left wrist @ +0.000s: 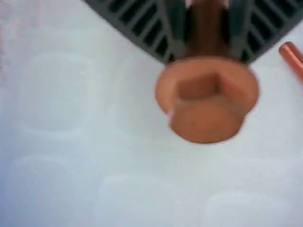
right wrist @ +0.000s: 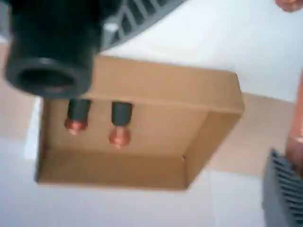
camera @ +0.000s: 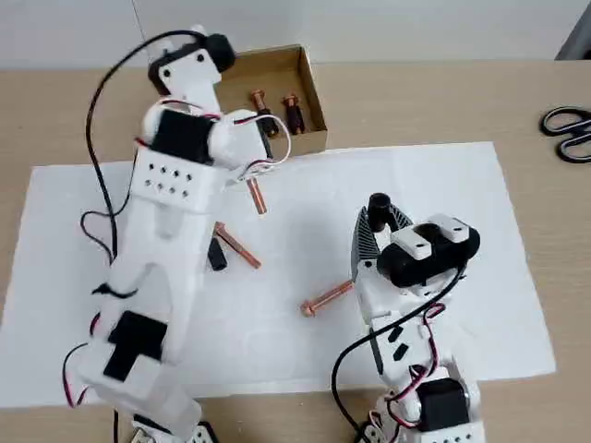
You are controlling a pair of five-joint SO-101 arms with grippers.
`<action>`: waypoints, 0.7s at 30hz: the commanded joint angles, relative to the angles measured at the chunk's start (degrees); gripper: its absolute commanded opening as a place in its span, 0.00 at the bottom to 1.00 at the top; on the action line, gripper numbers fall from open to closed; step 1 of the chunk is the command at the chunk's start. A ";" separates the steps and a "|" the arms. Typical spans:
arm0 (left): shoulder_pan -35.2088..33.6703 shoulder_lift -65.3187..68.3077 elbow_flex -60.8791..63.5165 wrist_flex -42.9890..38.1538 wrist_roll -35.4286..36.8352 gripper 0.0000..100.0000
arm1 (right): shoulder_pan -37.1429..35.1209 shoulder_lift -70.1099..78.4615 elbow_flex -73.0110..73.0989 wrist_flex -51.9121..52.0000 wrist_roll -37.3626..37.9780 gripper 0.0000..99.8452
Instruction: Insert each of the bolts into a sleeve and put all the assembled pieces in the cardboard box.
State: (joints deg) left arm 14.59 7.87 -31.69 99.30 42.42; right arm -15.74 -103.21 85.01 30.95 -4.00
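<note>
From above, two assembled pieces [camera: 293, 113] are seen in the box [camera: 314, 92]; most work is judged left. A bolt [camera: 256, 196] is clamped by the left gripper [camera: 249, 177], a sleeve [camera: 379, 203] by the right gripper [camera: 377, 220]. Two loose bolts [camera: 237, 245] and one loose sleeve [camera: 217, 255] are left on white paper [camera: 443, 185] over a table [camera: 554, 231], scissors [camera: 568, 134] aside. At the left wrist, the bolt's head is shown; at the right, the sleeve before the box.

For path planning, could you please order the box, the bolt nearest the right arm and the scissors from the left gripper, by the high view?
1. Box, beside the left gripper.
2. Bolt, on the paper.
3. Scissors, far off to the right.
</note>
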 commanded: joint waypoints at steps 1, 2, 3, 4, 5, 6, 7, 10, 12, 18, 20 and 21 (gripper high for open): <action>0.35 -5.80 0.04 -0.62 -0.26 0.01 | -2.51 -0.66 -0.18 -3.91 -0.53 0.00; 0.53 -6.68 0.04 -0.53 -0.26 0.01 | -3.30 -0.66 -0.18 -4.62 -0.53 0.00; 0.53 -7.74 0.04 -0.53 -0.26 0.01 | -3.91 -0.66 -0.18 -5.41 -0.44 0.00; 0.53 -8.70 0.04 -0.53 -0.26 0.01 | -4.35 -0.66 -0.18 -6.55 -0.44 0.00; 0.53 -9.93 0.04 -0.53 -0.26 0.01 | -4.35 -0.66 -0.18 -7.87 -0.44 0.00; 0.53 -11.08 0.04 -0.53 -0.26 0.01 | -4.35 -0.66 -0.18 -9.54 -0.44 0.00; 0.53 -12.31 0.04 -0.53 -0.26 0.01 | -4.18 -0.66 -0.18 -11.38 -0.35 0.00; 0.53 -15.47 0.04 -0.53 -0.26 0.01 | -4.09 -0.66 0.26 -16.48 2.46 0.01; 0.53 -17.41 0.04 -0.53 -0.26 0.01 | -4.26 -0.66 2.81 -21.49 5.36 0.01; 0.53 -23.03 0.04 -0.53 -0.35 0.01 | -6.02 -0.66 11.52 -33.98 14.68 0.00; 0.53 -24.79 0.04 -0.53 -0.35 0.01 | -7.96 -0.66 11.34 -33.01 14.07 0.00; 0.53 -25.67 0.04 -0.53 -0.35 0.01 | -9.10 -0.66 11.34 -32.75 13.36 0.00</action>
State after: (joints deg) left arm 14.95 -13.67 -31.69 99.38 42.42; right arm -22.59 -103.30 95.91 -0.35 9.27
